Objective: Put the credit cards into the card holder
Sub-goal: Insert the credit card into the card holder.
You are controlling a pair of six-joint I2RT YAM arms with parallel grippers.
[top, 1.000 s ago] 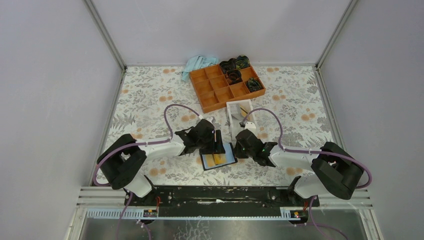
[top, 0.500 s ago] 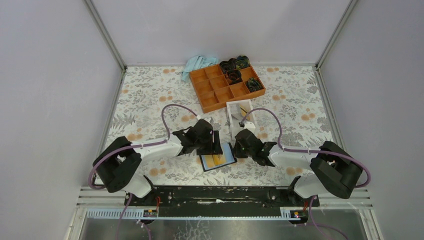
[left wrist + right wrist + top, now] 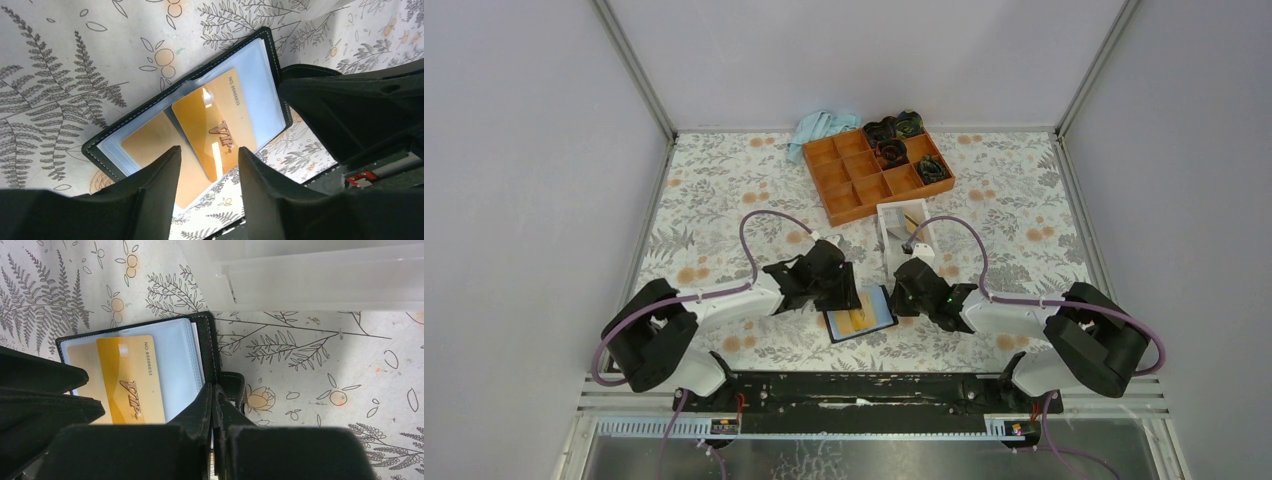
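**A:** What changed?

**B:** My left fingers have backed off leftward and narrowed slightly. They stand apart above the top card, grasping nothing.

**A:** Meaning?

**B:** The card is probably delivered. I cannot tell whether it sits inside a pocket. My right fingers are clenched, tips at the holder's right edge, apparently pinning it to the table.

**A:** Containers?

**B:** Holder: open, with a sleeved card partly under the top card. Box: one yellowish item, possibly another card. Tray: dark items in the far compartments.
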